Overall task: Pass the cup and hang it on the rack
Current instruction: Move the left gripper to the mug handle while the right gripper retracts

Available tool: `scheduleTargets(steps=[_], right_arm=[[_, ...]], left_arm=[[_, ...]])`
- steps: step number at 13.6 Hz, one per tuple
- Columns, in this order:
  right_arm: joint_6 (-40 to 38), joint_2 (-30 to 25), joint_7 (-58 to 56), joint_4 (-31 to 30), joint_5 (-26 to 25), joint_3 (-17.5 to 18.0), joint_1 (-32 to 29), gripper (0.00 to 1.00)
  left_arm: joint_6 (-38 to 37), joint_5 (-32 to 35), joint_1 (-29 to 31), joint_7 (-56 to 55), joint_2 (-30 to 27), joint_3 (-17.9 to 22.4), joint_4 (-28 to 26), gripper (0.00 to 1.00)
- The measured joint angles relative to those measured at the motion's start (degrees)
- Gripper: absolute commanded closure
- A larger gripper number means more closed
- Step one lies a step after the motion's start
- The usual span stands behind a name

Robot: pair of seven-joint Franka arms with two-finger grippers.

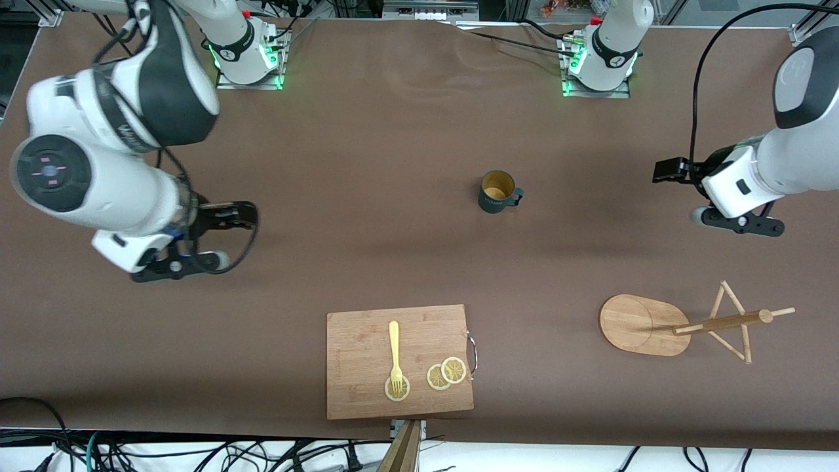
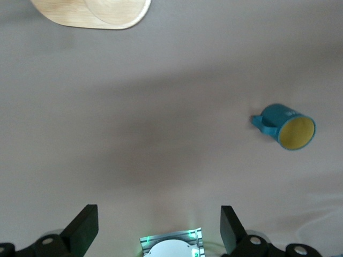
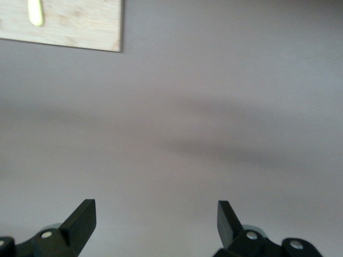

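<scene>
The cup (image 1: 498,191), a dark teal mug with a tan inside, stands upright mid-table, its handle toward the left arm's end. In the left wrist view the cup (image 2: 286,127) sits apart from the fingers. The rack (image 1: 645,324), with an oval bamboo base, a post and thin pegs, stands nearer the front camera, toward the left arm's end; its base (image 2: 91,13) shows at that wrist view's edge. My left gripper (image 1: 665,172) (image 2: 159,225) hangs open and empty over bare table beside the cup. My right gripper (image 1: 246,216) (image 3: 155,219) is open and empty over the table at the right arm's end.
A rectangular bamboo cutting board (image 1: 400,360) (image 3: 69,24) lies near the table's front edge, with a yellow fork (image 1: 394,351) and lemon slices (image 1: 447,373) on it. Brown tabletop lies between the cup and both grippers.
</scene>
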Motion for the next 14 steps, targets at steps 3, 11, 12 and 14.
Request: scheduleTargets(steps=[3, 11, 12, 14], right_arm=[[-1.9, -1.7, -1.7, 0.0, 0.0, -2.7, -1.0, 0.0], [-3.7, -11.6, -6.1, -7.6, 0.0, -3.8, -10.6, 0.0], [-3.3, -13.5, -6.3, -10.0, 0.0, -3.8, -11.0, 0.0], [-2.2, -17.1, -6.3, -13.8, -0.2, -3.8, -11.9, 0.0]], left_arm=[[5.5, 0.0, 0.2, 12.2, -1.8, 0.0, -5.1, 0.0], [36.8, -11.5, 3.1, 49.5, -5.7, 0.2, -30.4, 0.0], [40.4, -15.0, 3.6, 55.2, -5.7, 0.2, -33.0, 0.0], [44.6, -23.3, 3.9, 66.6, -5.4, 0.2, -37.0, 0.0]])
